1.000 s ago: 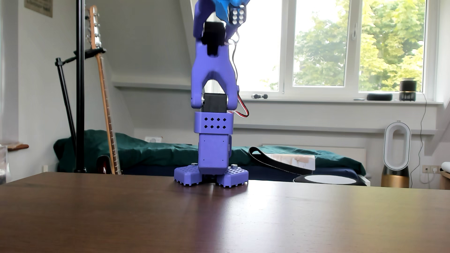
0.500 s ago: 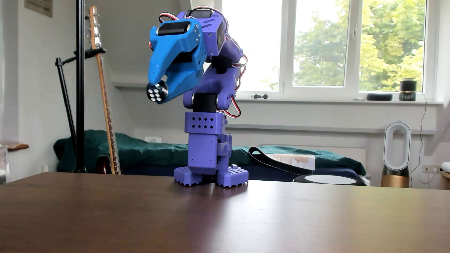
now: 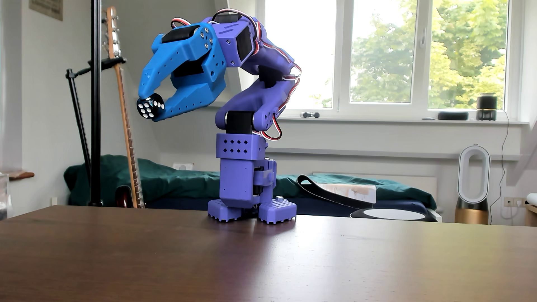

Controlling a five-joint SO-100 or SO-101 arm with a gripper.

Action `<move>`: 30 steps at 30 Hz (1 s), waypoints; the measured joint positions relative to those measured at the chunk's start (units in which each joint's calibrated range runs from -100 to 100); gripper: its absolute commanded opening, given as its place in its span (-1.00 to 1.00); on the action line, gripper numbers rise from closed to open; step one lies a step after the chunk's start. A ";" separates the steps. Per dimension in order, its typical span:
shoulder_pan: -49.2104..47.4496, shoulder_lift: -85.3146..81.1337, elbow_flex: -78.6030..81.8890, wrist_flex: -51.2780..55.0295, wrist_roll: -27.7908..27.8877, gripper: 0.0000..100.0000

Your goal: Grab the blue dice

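The dark wooden counter (image 3: 261, 261) fills the foreground, its surface catching a pale sheen from the window. At its far edge stands the purple arm (image 3: 247, 174), its base bolted down on two perforated feet. The arm bends over to the left of the view, and its bright blue hand (image 3: 151, 109) hangs high above the counter, pointing down and to the left. The two fingers are closed to a narrow gap around the blue dice (image 3: 150, 105), which sits pinched at their tips, tilted, with a face of six white pips turned toward the camera. Behind the arm lie a bed (image 3: 174, 180) with a green cover, a guitar (image 3: 125, 116) leaning on a stand, and a wide window (image 3: 406, 52) with trees beyond.
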 measured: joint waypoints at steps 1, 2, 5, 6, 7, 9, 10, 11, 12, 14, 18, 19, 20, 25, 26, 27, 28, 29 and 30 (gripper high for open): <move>0.00 0.00 0.00 0.00 0.10 -0.80; 0.00 0.00 0.00 0.00 0.52 -0.74; -1.63 0.00 0.00 0.00 2.20 -0.61; -2.03 0.00 0.09 0.00 2.51 -0.60; -2.11 0.00 0.36 0.00 2.72 -0.60; -2.44 0.00 0.81 0.00 2.93 -0.60; -2.60 0.00 1.08 0.00 3.03 -0.60; -2.68 0.00 1.26 0.00 3.03 -0.60; -2.60 0.00 1.26 0.00 3.03 -0.60; -2.52 0.00 1.26 0.00 3.03 -0.60; -2.52 0.00 1.26 0.00 3.03 -0.60; -2.52 0.00 1.26 0.00 3.03 -0.60; -2.52 0.00 1.26 0.00 3.03 -0.59; -2.52 0.00 1.26 0.00 3.03 -0.59; -2.52 0.00 1.26 0.00 3.03 -0.59; -2.52 0.00 1.26 0.00 3.03 -0.60; -2.52 0.00 1.26 0.00 3.03 -0.61; -2.52 0.00 1.35 0.00 3.03 -0.64; -2.52 0.00 1.79 0.00 3.03 -0.69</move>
